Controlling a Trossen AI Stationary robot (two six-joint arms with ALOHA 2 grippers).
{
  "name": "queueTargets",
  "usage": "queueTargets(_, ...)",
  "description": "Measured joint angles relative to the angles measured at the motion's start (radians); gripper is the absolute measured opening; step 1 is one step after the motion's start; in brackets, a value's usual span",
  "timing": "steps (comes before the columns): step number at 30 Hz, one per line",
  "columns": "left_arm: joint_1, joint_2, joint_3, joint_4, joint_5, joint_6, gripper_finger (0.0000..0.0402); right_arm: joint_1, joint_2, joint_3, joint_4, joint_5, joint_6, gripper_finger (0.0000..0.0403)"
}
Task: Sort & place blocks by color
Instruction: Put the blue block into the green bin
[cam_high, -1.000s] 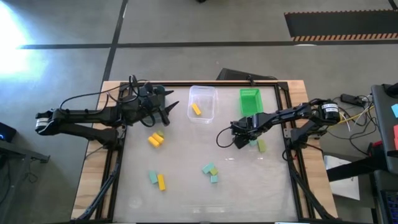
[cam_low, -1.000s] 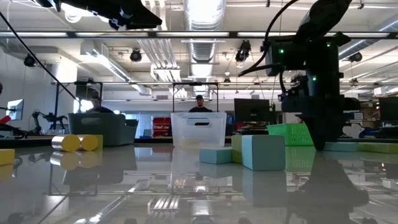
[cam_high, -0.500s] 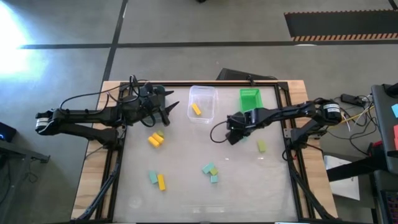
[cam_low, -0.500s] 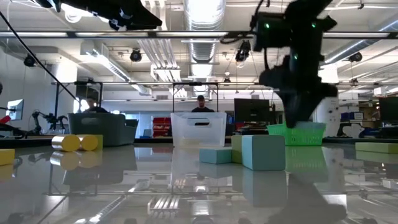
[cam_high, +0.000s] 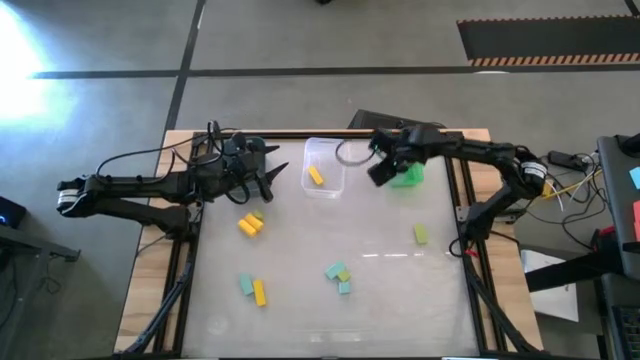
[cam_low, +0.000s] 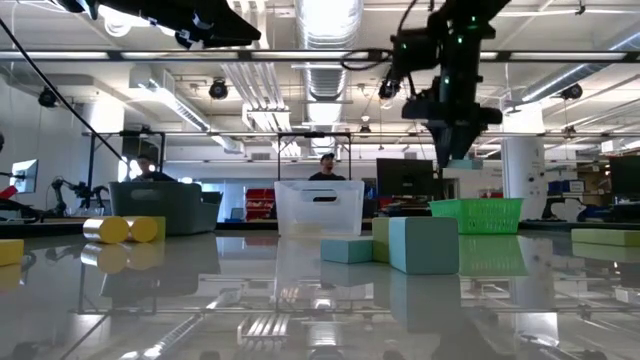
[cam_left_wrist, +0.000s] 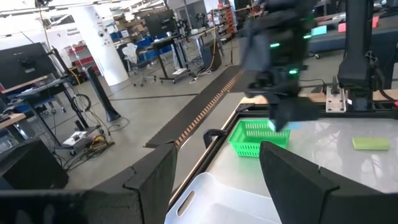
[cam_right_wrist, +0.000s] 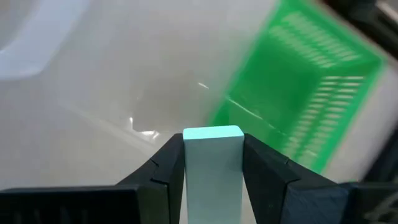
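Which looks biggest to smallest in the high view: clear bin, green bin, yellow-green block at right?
1. clear bin
2. green bin, partly hidden by the right hand, so the gap is unsure
3. yellow-green block

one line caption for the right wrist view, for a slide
Right tool grips a small teal-mint rectangular block between its dark fingers, above the table near the bright green slatted plastic bin.

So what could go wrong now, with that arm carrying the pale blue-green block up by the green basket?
The right gripper holds a teal-mint block right beside the green bin. Dropped there, the block might land with the wrong colour, since the dark teal bin sits at the far left. The clear bin, already holding a yellow block, is also near enough for a badly aimed release to reach it.
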Motion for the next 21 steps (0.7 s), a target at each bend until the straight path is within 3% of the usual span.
queueTargets(7,0.000,-0.002,0.000,0.008,0.000,0.003,0.0214,-0.214,0.000,-0.062,0.058,-0.001,-0.108,0.0116)
queueTargets(14,-0.001,-0.002,0.000,0.008,0.000,0.002,0.0214,-0.259,0.018,-0.175,0.243,-0.046,-0.129,0.0116)
queueTargets(21,-0.001,0.000,0.000,0.007,0.000,0.000,0.0214,-0.259,0.019,-0.198,0.282,-0.046,-0.118,0.0192)
